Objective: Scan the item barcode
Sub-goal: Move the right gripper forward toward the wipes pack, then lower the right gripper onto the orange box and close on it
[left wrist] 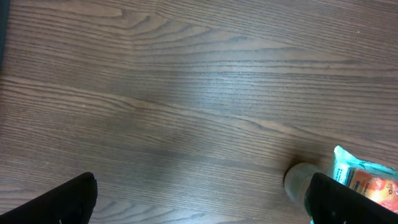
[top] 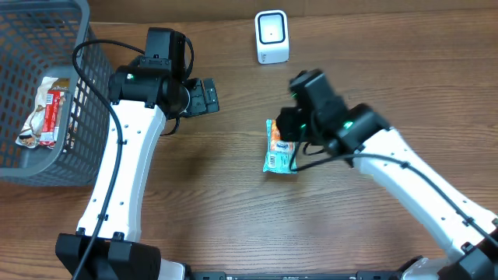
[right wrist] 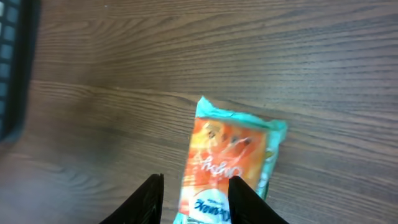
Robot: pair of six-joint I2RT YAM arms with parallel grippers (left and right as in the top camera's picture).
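Nearer the arms than the white scanner (top: 271, 36), and apart from it, the orange-and-teal snack packet (top: 278, 148) lies flat on the desk (top: 226, 210). The right fingers (right wrist: 140, 202) stand partly apart in the air well above it; they do not pinch it. The left fingers (left wrist: 62, 202), off to the scanner's left, are spread wide over bare wood, holding nothing. Farther left of the scanner, a grey basket (top: 47, 31) holds another packet (top: 45, 109).
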